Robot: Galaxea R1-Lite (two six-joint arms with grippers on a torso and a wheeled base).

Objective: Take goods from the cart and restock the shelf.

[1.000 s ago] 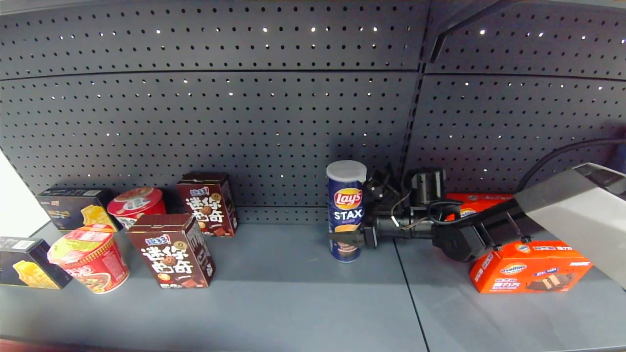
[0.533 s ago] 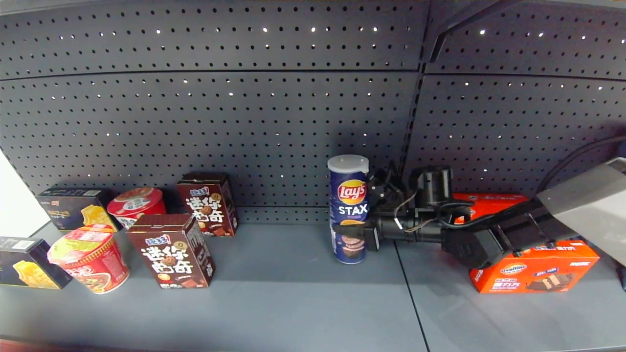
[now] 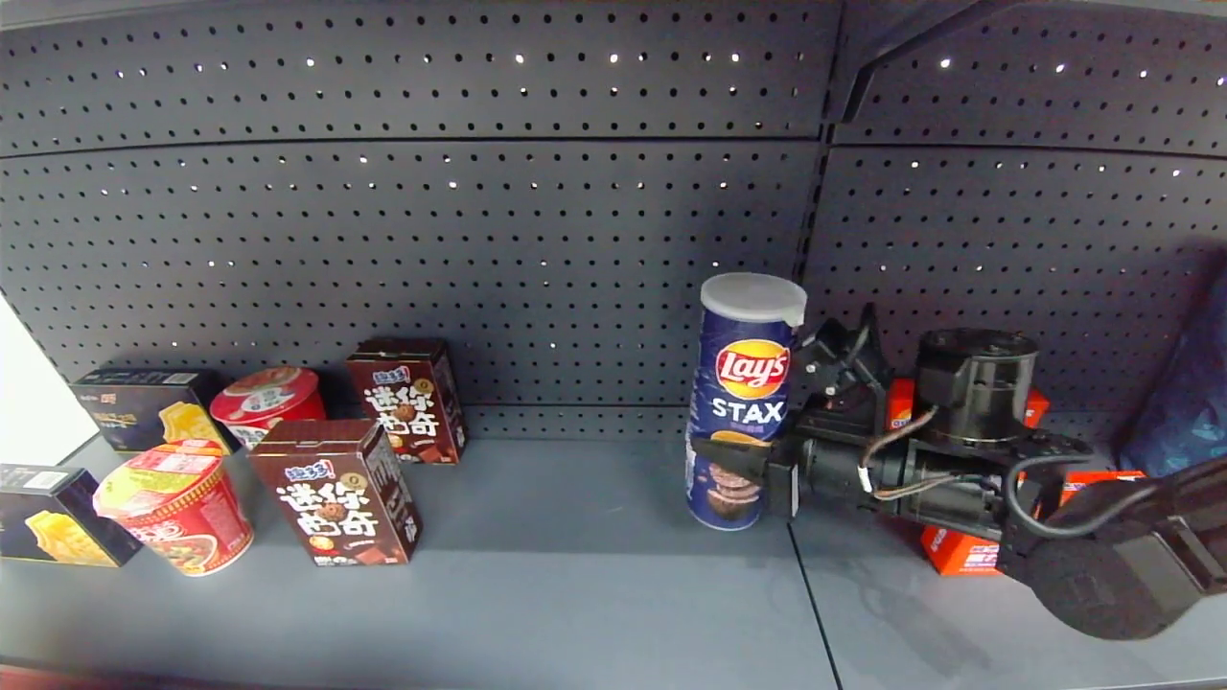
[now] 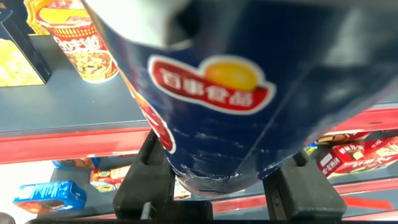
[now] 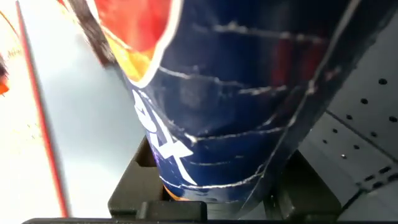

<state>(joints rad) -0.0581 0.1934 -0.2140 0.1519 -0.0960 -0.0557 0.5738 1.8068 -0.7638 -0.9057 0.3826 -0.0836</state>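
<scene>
A tall blue chips can (image 3: 746, 383) with a white lid stands about upright, slightly tilted, over the middle of the grey shelf (image 3: 575, 594). My right gripper (image 3: 740, 452) is shut on its lower half from the right side. The right wrist view has the same can (image 5: 236, 112) between the fingers of that gripper (image 5: 217, 186). In the left wrist view my left gripper (image 4: 227, 186) is shut on a second blue chips can (image 4: 249, 93) with a red and yellow logo, held out in front of the shelf's edge.
Two brown chocolate boxes (image 3: 335, 489), two red noodle cups (image 3: 177, 503) and two dark boxes (image 3: 144, 407) fill the shelf's left end. Orange boxes (image 3: 959, 554) lie behind my right arm. The pegboard wall (image 3: 479, 240) closes the back. Bare shelf lies in front of the can.
My right gripper has carried the blue can to the right and toward the shelf's front. The orange boxes are now mostly hidden behind the arm.
</scene>
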